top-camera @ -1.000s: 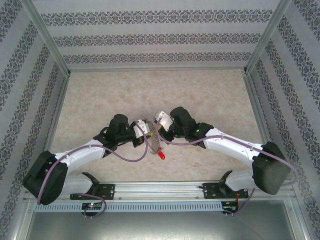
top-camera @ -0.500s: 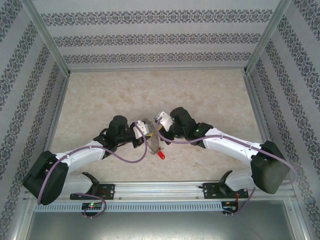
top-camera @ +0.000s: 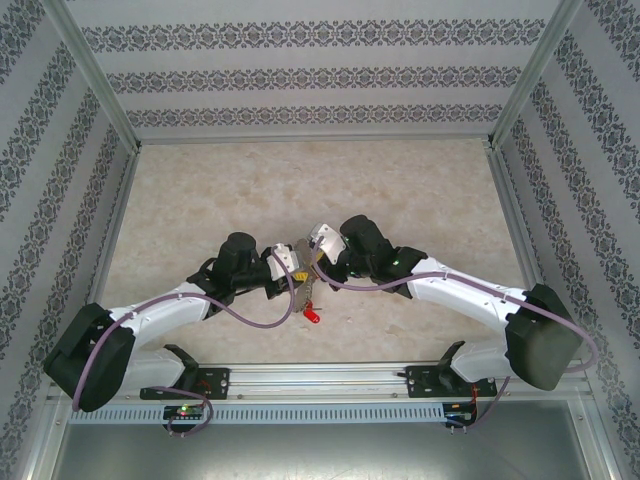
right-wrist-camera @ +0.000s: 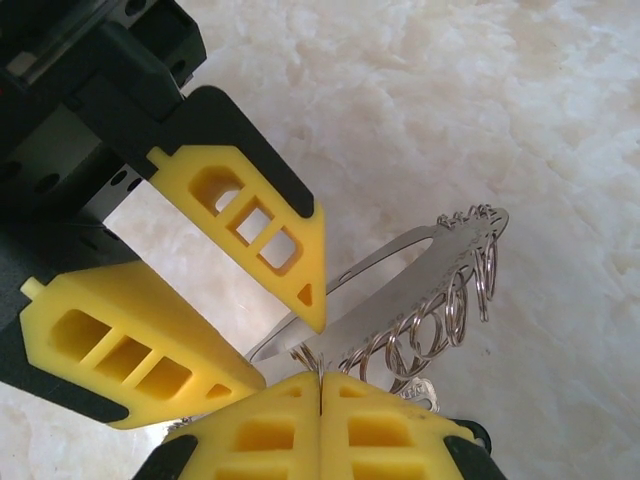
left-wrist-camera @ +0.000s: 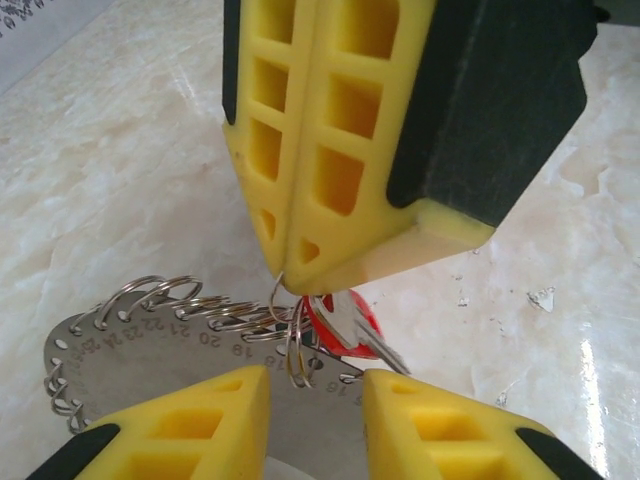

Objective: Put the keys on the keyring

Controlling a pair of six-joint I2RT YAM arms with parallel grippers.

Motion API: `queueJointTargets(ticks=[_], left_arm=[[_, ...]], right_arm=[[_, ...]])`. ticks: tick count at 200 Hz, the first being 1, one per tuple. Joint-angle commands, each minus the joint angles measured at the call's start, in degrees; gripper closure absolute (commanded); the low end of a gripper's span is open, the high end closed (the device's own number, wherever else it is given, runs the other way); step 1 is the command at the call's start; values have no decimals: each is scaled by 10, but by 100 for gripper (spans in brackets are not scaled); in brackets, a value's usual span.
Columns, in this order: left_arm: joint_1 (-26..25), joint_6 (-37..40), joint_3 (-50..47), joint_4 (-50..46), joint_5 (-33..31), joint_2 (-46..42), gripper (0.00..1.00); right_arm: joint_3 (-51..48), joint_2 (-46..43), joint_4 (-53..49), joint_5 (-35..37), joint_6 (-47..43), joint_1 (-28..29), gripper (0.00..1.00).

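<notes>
The keyring (top-camera: 303, 285) is a thin grey numbered plate edged with small wire loops, held above the table's centre between both arms. My right gripper (right-wrist-camera: 318, 380) is shut on one small loop at its rim. A key with a red tag (left-wrist-camera: 350, 322) hangs from the loops just below the right gripper (left-wrist-camera: 290, 282); the red tag (top-camera: 314, 316) dangles under the ring. My left gripper (left-wrist-camera: 315, 385) stands open with the keyring plate (left-wrist-camera: 150, 350) passing between its yellow fingers (right-wrist-camera: 275, 235). From the right wrist the keyring (right-wrist-camera: 430, 265) slants up to the right.
The pale marble-patterned tabletop (top-camera: 200, 190) stretches bare around the arms. Patterned walls and metal frame posts (top-camera: 105, 110) close the workspace on three sides. A purple cable (top-camera: 250, 315) loops beside the left arm.
My left gripper's jaws have parted from shut to open around the keyring. The red tag has swung slightly left and down. The right gripper stays shut in place.
</notes>
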Motion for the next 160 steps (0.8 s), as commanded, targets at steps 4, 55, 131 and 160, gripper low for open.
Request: queueJointTargets(ticks=[4, 55, 131, 160], left_arm=[[-10, 7, 14, -15, 12, -7, 68], [-13, 8, 19, -2, -20, 1, 69], [-14, 17, 37, -11, 6, 22, 75], [-14, 24, 41, -21, -1, 23, 76]], right_arm=[[16, -14, 4, -7, -4, 5, 100], [17, -12, 3, -10, -7, 6, 100], [22, -9, 3, -11, -9, 8, 100], [21, -12, 4, -11, -12, 8, 100]])
